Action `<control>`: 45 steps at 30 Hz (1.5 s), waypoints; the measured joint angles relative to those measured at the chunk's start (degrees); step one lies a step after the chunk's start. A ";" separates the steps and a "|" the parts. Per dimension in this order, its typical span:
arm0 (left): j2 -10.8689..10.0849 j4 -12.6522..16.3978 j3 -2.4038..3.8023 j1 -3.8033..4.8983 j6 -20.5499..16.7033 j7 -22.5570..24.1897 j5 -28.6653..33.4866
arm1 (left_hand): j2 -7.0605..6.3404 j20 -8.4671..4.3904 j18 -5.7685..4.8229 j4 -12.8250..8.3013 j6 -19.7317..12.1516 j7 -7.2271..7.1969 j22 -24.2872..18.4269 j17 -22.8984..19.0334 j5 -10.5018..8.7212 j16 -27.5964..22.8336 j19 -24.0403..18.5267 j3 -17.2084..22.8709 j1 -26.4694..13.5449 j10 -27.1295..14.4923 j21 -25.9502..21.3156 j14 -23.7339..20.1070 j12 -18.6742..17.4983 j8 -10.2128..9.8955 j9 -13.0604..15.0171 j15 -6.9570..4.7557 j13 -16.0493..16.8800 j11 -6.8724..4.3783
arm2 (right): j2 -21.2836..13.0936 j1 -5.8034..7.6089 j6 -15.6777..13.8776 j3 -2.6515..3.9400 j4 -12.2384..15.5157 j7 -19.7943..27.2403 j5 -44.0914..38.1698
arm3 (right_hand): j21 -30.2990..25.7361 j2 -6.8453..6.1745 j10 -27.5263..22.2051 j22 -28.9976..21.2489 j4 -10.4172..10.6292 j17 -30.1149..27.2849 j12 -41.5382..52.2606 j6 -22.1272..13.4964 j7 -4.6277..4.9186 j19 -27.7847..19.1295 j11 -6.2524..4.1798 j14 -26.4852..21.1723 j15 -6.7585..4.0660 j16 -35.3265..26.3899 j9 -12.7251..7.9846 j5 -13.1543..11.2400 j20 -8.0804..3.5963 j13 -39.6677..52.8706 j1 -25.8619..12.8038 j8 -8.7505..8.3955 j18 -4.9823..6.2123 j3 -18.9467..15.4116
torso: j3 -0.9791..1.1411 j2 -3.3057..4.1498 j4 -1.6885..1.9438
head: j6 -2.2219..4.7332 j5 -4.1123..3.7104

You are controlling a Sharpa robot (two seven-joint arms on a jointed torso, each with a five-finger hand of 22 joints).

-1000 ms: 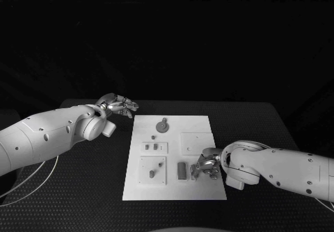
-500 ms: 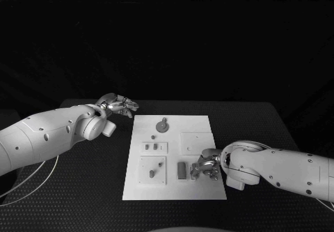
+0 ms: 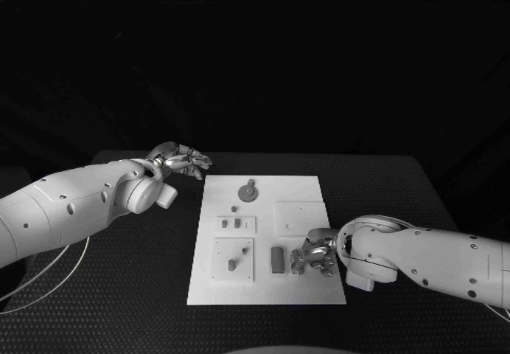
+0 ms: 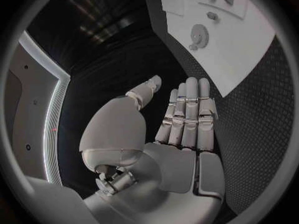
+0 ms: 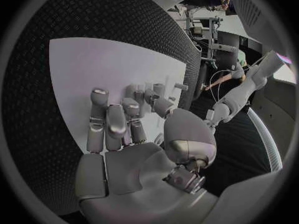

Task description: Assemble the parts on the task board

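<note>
The white task board (image 3: 266, 287) lies mid-table, with a gear-shaped part (image 3: 247, 193) at its far end. Small parts (image 3: 236, 222) stand in a plate further in, and a grey block (image 3: 277, 259) stands near the front. My right hand (image 3: 315, 258) is low over the board's near right area, just right of the grey block. In the right wrist view its fingers (image 5: 118, 124) reach down to small upright parts (image 5: 154, 90); whether they pinch one is hidden. My left hand (image 3: 180, 158) hovers off the board's far left corner, fingers (image 4: 187, 114) straight, holding nothing.
Black textured table (image 3: 127, 280) surrounds the board, with bare room to its left and right. A square white plate (image 3: 298, 218) sits on the board's right side. The board (image 4: 218, 40) and gear (image 4: 199, 35) lie beyond my left fingertips.
My right hand has edged slightly toward the near edge of the board. The left arm has not moved.
</note>
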 measured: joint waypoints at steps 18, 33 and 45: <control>-0.02 0.01 0.00 0.00 0.10 -0.14 0.01 | 0.00 0.00 0.00 0.29 0.00 0.00 0.06 0.05 0.00 0.00 0.00 -0.06 0.00 0.00 -0.23 0.00 0.00 0.00 -0.05 0.00 -0.05 0.00 | -0.76 -0.17 0.50 -0.11 0.89 0.43 0.35 | 0.00 1.70 -0.01 -0.01 -0.69 -0.09 0.00 0.17 -0.18 -0.01 0.02 -0.09 -0.05 0.00 -0.34 -0.01 0.02 0.00 -0.94 -0.08 0.00 -0.03 | 0.00 0.00 -0.02 | -0.04 0.06; -0.01 -0.01 0.00 0.00 0.23 -0.23 0.01 | 0.00 0.00 0.00 0.29 -0.15 -0.15 0.10 0.09 0.00 0.00 0.00 -0.06 0.00 -0.18 -0.22 0.00 0.00 0.00 -0.05 0.00 -0.04 -0.17 | -0.87 -0.23 1.36 -0.16 0.90 0.71 1.01 | 0.00 1.91 0.19 -0.02 -0.99 -0.08 0.00 0.21 -0.22 -0.03 -0.19 -0.09 -0.02 0.00 -0.30 -0.01 0.05 0.01 -1.17 0.11 0.00 -0.04 | 0.03 0.01 -0.03 | -0.07 0.14; -0.02 -0.02 0.00 0.00 0.33 -0.30 0.01 | 0.00 0.01 0.00 0.29 -0.15 -0.15 0.10 0.13 0.00 0.00 -0.01 -0.06 0.00 -0.18 -0.22 0.00 0.00 0.00 -0.04 0.00 -0.04 -0.17 | -0.82 -0.27 0.99 -0.20 0.70 0.77 1.90 | -0.22 -2.36 -0.12 -0.03 1.56 -1.01 0.00 -0.73 0.31 -0.10 0.13 -0.52 -0.04 -0.22 -0.68 0.00 0.13 0.01 -4.43 -0.25 0.00 -0.54 | 0.01 0.01 -0.02 | -0.08 0.18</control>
